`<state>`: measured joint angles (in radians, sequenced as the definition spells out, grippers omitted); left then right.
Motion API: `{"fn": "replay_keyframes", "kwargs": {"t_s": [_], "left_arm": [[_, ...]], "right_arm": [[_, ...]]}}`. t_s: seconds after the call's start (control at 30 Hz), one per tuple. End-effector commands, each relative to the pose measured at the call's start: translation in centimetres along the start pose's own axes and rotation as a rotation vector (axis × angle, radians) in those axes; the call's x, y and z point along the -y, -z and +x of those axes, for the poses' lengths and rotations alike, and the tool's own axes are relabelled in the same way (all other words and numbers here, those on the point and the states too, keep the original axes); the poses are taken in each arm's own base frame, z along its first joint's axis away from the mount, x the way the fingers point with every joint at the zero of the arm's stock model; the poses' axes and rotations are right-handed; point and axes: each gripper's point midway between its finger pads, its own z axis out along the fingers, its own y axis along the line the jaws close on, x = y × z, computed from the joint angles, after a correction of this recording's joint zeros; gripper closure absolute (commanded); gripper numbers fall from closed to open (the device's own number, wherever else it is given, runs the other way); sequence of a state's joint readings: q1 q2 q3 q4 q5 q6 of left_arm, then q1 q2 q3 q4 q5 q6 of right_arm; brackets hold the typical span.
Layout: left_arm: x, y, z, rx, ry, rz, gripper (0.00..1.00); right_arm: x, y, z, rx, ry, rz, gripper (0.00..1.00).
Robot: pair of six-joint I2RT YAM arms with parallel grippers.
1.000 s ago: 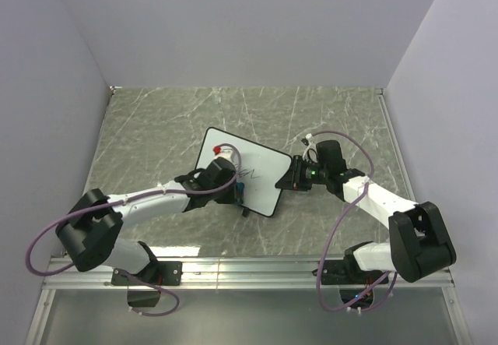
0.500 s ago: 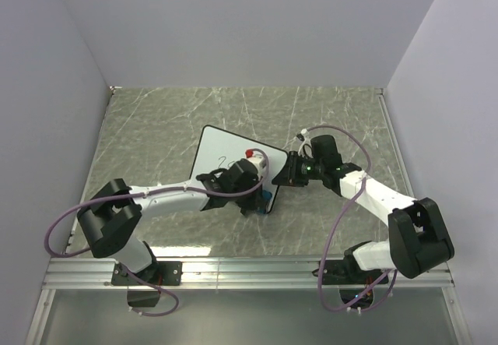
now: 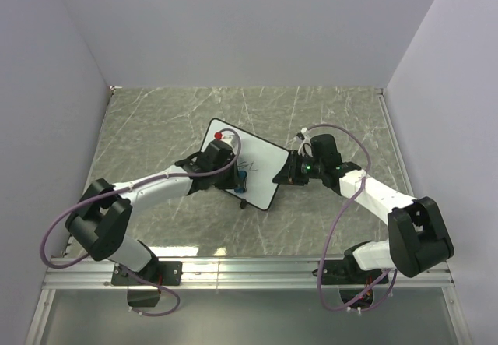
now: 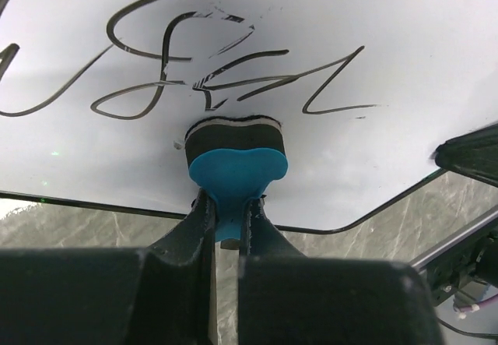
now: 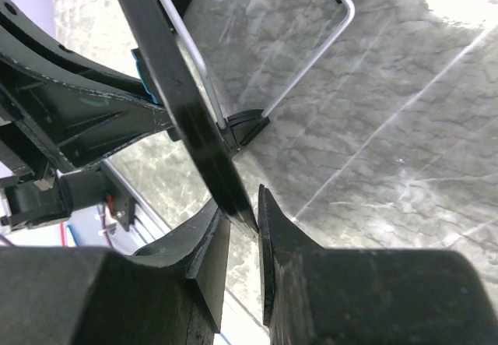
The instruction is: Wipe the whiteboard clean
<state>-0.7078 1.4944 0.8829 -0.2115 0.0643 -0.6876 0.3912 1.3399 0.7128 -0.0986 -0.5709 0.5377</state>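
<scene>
Grey stone with white veins makes the table (image 3: 156, 127), the biggest thing I can see. Plain pale walls (image 3: 233, 26) stand on three sides of it. My two arms reach in from the near edge and come together near the middle of the table.

That is where the whiteboard (image 3: 263, 167) is, right between my two grippers. It is white, with a thin black rim and round corners. It is turned, so one corner points toward the far wall. A dark scribble (image 4: 194, 72) of loops and zigzag lines runs across its white face. From my right wrist I can see the underside of the board, where there is a thin metal wire leg (image 5: 311, 57) with a black tip.

My left gripper (image 4: 226, 205) is squeezed tight on a small blue eraser (image 4: 236, 170). I hold it by its blue top. Its dark pad presses on the white face, just beside the scribble and close to the board's edge.

My right gripper (image 5: 243, 212) is almost closed. It pinches the black rim on the right side of the board, with one finger on each side of the rim.
</scene>
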Motion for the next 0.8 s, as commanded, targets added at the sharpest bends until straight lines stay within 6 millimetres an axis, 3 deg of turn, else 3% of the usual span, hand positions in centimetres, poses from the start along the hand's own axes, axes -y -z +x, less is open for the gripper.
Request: {"fn": "replay_keyframes", "kwargs": {"t_s": [0.0,0.13,0.23,0.33,0.57,0.77], "left_arm": [[-0.5,-1.3,-0.8,0.022,-0.046,-0.05,1.0],[5.8,-1.7,0.2,0.007,-0.14,0.071,1.0],[9.1,-2.0,0.0,0.0,-0.157,0.143,1.0],[10.3,-2.3,-0.6,0.006,-0.164,0.146,1.0],[5.1,-3.9,-3.1,0.024,-0.095,0.01,1.0],[-2.9,-3.8,-4.6,0.045,0.038,-0.151,1.0]], "right_arm": [[-1.2,0.4,0.7,-0.035,0.003,-0.036,1.0],[-1.2,0.4,0.9,-0.036,0.001,-0.039,1.0],[-1.2,0.4,1.1,-0.041,0.0,-0.039,1.0],[-1.3,0.6,1.2,-0.042,0.011,-0.036,1.0],[-1.1,0.8,1.4,-0.048,0.016,-0.026,1.0],[-2.0,0.8,0.9,-0.042,0.004,-0.058,1.0]]}}
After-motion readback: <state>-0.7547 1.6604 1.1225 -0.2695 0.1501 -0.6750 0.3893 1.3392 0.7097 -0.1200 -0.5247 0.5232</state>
